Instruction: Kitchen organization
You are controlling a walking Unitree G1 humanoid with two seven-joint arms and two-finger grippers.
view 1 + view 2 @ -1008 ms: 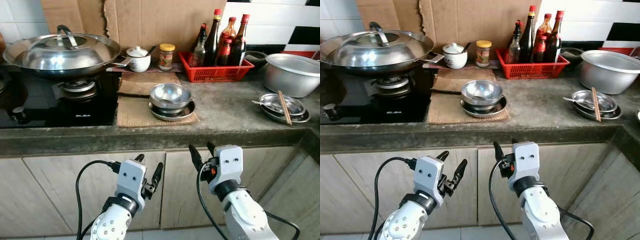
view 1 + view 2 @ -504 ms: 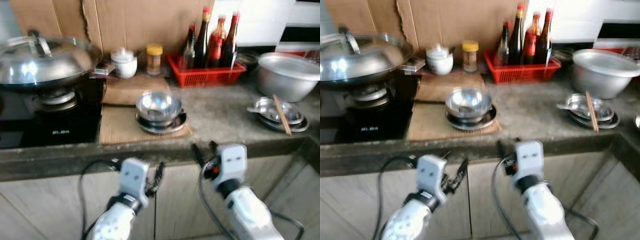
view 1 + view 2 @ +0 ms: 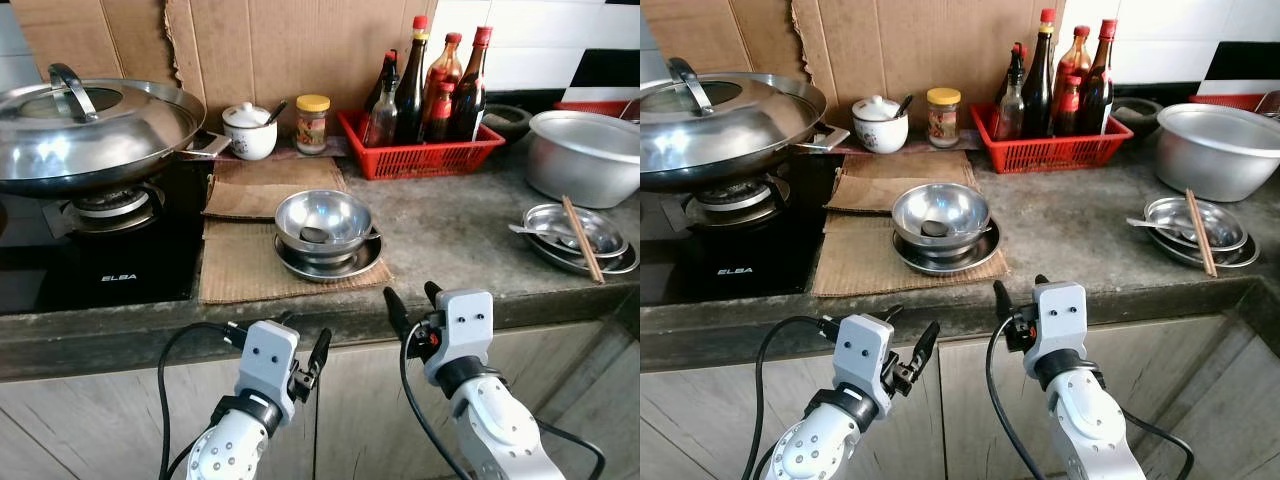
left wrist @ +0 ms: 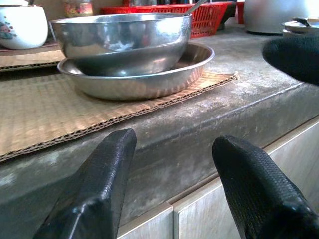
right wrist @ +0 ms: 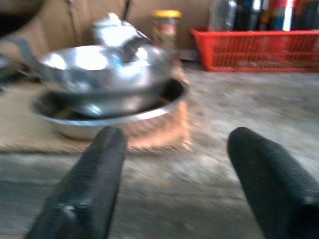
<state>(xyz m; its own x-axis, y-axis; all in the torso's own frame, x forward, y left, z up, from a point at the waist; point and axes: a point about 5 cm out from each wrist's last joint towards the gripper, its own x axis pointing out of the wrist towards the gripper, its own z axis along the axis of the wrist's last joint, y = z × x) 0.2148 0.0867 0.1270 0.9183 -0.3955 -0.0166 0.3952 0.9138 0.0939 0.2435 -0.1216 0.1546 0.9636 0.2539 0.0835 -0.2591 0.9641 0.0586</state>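
1. the left claw (image 3: 300,340) sits low in the frame, left of centre, in front of the cabinet doors below the surface (image 3: 450,225); its two black fingers (image 4: 94,194) are spread apart with nothing between them.
2. the right claw (image 3: 413,300) is at lower centre-right, just at the front edge of the surface, fingers likewise parted and empty.
3. a steel bowl (image 3: 323,217) sits in a shallow steel plate (image 3: 350,265) at the centre of the frame, on a sheet of corrugated cardboard (image 3: 250,265); something small and dark lies inside the bowl, too small to identify.
4. the right wrist view is blurred: the bowl and plate are smeared, and the red basket (image 5: 259,47) behind is soft.
5. at upper left a lidded wok (image 3: 90,125) rests on a black gas stove (image 3: 100,270), cut off by the left edge.
6. along the back stand a white lidded pot (image 3: 248,130), a yellow-capped jar (image 3: 312,122), and dark bottles (image 3: 430,80) in the red basket; labels cannot be read.
7. at right a large metal basin (image 3: 585,150) is cut by the frame edge; near it, stacked steel dishes (image 3: 575,230) carry chopsticks (image 3: 582,225) and a spoon.
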